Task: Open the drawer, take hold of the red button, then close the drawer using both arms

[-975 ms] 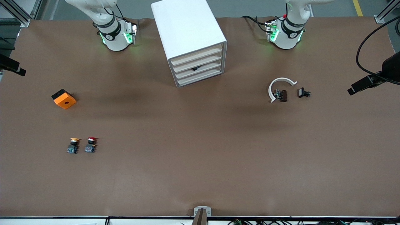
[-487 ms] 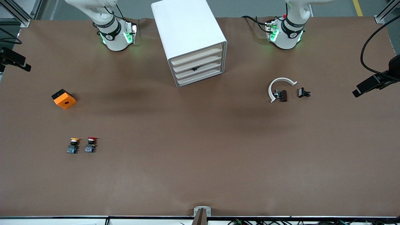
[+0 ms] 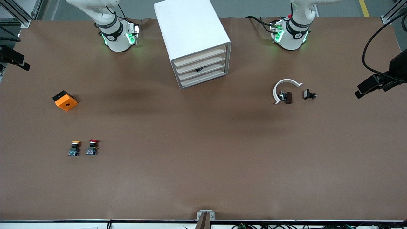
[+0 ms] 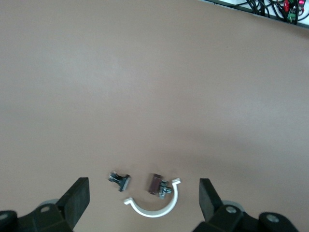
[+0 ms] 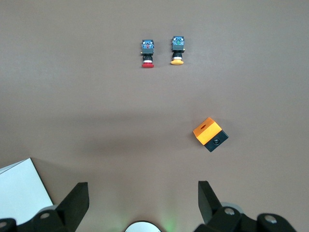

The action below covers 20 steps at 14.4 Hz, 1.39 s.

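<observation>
Looking down from the front view, we see the cabinet (image 3: 194,41) between the two arm bases, its four drawers all pushed in, their pale fronts facing the front camera and angled a little toward the left arm's end; the drawer (image 3: 201,67) third from the top shows a small dark mark on its front. The red-capped button (image 3: 92,147) lies toward the right arm's end of the table, its long axis running toward the arm bases, cap pointing that way, just beside the yellow-capped button (image 3: 74,148). In the left wrist view, we find the left gripper (image 4: 144,199) spread wide and empty, high over a white curved piece (image 4: 155,205). In the right wrist view, the right gripper (image 5: 143,203) also hangs wide and empty, over bare table near the orange cube (image 5: 210,134).
</observation>
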Tool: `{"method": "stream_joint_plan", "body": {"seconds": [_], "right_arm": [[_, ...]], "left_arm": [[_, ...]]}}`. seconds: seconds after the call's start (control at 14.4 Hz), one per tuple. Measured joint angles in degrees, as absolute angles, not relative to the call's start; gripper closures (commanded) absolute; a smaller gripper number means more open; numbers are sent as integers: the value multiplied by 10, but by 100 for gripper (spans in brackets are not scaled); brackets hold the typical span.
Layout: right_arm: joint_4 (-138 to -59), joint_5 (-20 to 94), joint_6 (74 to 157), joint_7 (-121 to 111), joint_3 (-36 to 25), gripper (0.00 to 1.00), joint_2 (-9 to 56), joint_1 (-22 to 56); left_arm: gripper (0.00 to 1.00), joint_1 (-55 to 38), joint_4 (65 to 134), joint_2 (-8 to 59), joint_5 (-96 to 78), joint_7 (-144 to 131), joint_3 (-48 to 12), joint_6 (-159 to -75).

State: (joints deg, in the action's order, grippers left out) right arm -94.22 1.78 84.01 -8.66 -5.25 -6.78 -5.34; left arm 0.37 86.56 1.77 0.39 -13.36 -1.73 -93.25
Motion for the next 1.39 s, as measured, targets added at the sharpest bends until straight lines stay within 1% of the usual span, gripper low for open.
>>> {"method": "stream_joint_plan", "body": {"seconds": [0.63,0.84,1.18,1.39], "right_arm": [[-942,17,846,-87,-53,0,-70,-53],[-942,13,847,-96,-53,0,-70,-53],[-942,12,849,-99,-54,0,-70,-54],[-942,4,853,-101,-54,0,-70,-54]], "left_arm": [[0,5,862,18,5,-102,-18,-938],[0,2,859,22,5,-102,-18,-953],[0,-2,827,71,4,-102,-19,-981],[0,0,820,83,0,-102,-19,-997]]}}
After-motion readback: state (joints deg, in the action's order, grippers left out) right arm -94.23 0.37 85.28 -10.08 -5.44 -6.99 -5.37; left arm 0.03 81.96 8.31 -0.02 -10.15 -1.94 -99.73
